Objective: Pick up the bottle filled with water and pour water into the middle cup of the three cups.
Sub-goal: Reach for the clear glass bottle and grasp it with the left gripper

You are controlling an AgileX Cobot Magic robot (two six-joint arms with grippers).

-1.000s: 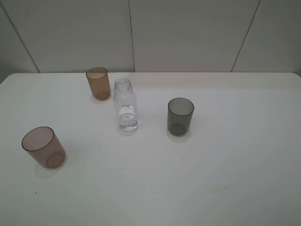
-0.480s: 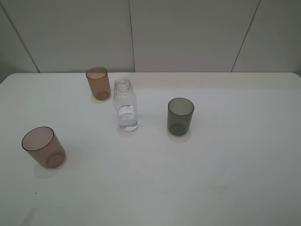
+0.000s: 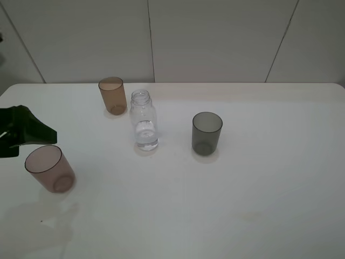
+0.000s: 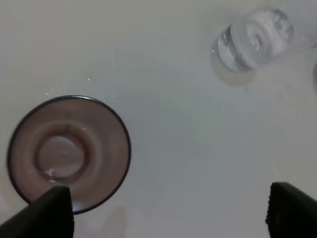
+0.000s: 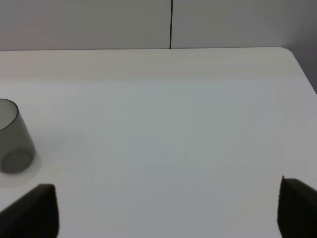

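Left gripper point(image 4: 171, 212) spread wide beside pinkish-mauve cup point(image 4: 67, 153), mostly cut off; right gripper point(image 5: 166, 208) likewise, only fingertips visible.

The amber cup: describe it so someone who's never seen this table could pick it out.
On the white table, look toward the far edge by the wall, left of centre. The amber cup stands upright there, just behind and left of the clear bottle. It alone is amber-brown; the pinkish cup and grey cup sit nearer.
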